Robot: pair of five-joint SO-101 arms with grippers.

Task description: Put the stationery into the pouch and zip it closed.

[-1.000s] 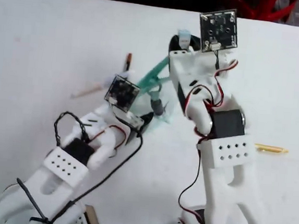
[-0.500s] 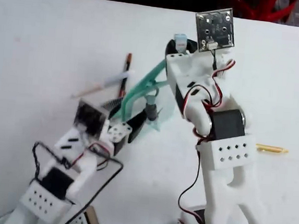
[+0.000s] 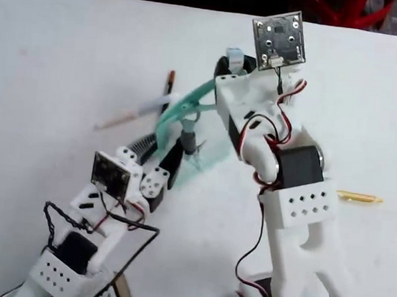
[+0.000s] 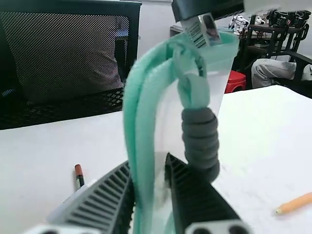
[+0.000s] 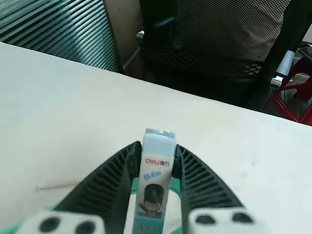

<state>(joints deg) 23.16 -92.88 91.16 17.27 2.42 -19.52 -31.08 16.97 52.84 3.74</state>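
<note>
A clear pouch with a teal zip rim hangs lifted between the two arms. My left gripper is shut on the pouch's lower teal edge, beside a grey ribbed zip pull. My right gripper is shut on a white and blue eraser, held at the pouch's upper end. On the table lie a red-brown pencil, a white pen, a pale wooden pencil and a yellow pen.
The right arm's body stands over the table's right middle. An orange pencil lies on the white table near the left gripper. Chairs stand beyond the far table edge.
The left arm has drawn back toward the lower left, its wrist now lower in the high view. The pouch has been pulled out and tilted with it. The right gripper shifted slightly left.
</note>
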